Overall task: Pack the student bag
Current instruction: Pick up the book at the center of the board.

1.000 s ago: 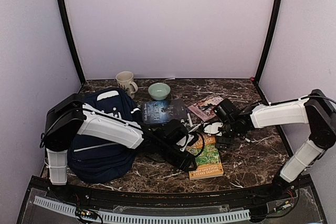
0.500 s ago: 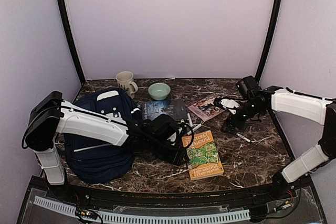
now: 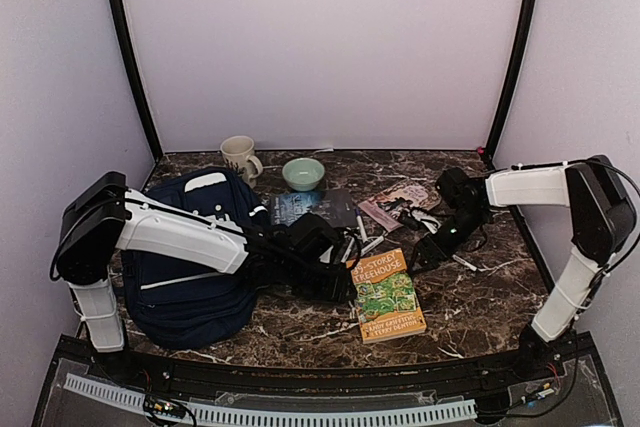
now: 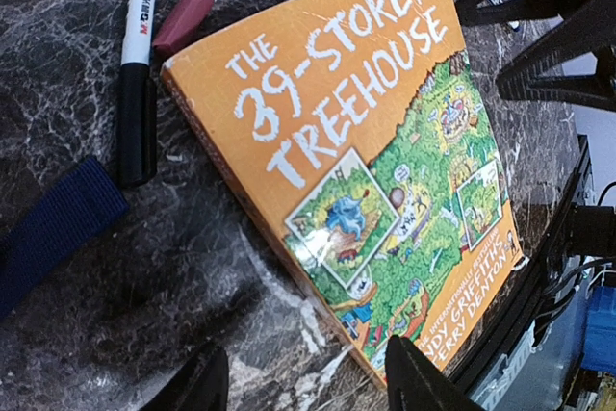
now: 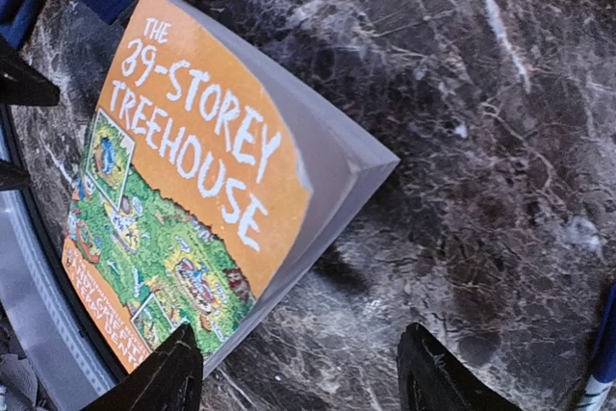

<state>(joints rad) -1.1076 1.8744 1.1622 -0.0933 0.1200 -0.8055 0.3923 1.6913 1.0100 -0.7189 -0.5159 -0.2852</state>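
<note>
Your left hand [image 4: 310, 377] and right hand [image 5: 298, 372], both spread, flank the orange book [image 3: 388, 297] (the student bag [image 3: 190, 267] lies left on the tabletop [image 3: 480, 297]); converge carelessly and they may clash or shove it.

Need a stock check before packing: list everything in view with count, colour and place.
student bag: one, navy blue, left of table
mug: one, cream, back left
bowl: one, pale green, back centre
dark book: one, dark blue, beside bag
Treehouse book: one, orange and green, front centre
thin booklet: one, pinkish, back right of centre
markers: at least three, white barrels, near Treehouse book
table: one, dark marble
left arm: one, white and black, over bag, jaws open
right arm: one, white and black, right side, jaws open
</note>
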